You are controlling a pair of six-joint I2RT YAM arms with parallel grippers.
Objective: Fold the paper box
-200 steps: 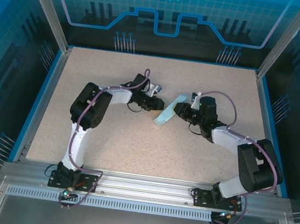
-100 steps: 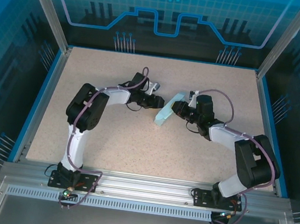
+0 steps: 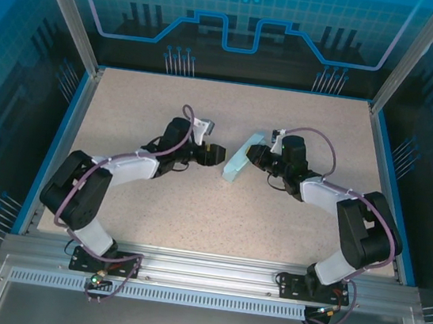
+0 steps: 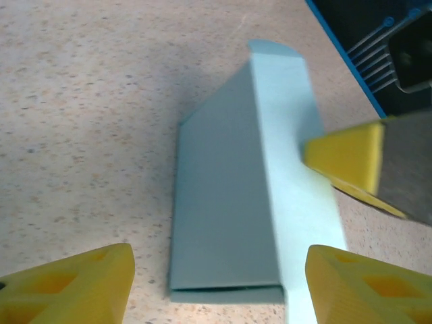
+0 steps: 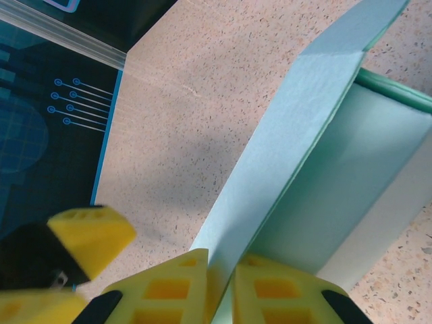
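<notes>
Right hand (image 5: 219,287) pinching raised panel of paper box (image 5: 337,182), fingers pressed together on card. Left hand (image 3: 216,154) spread wide, holding nothing, just beside box; contact unclear. Box mid-desk (image 3: 152,106) between both hands, partly folded, one panel upright. Left wrist view adds: fold crease, rounded flap at far end, right hand's yellow finger on panel. Top view adds: both arms reaching in from either side.
</notes>
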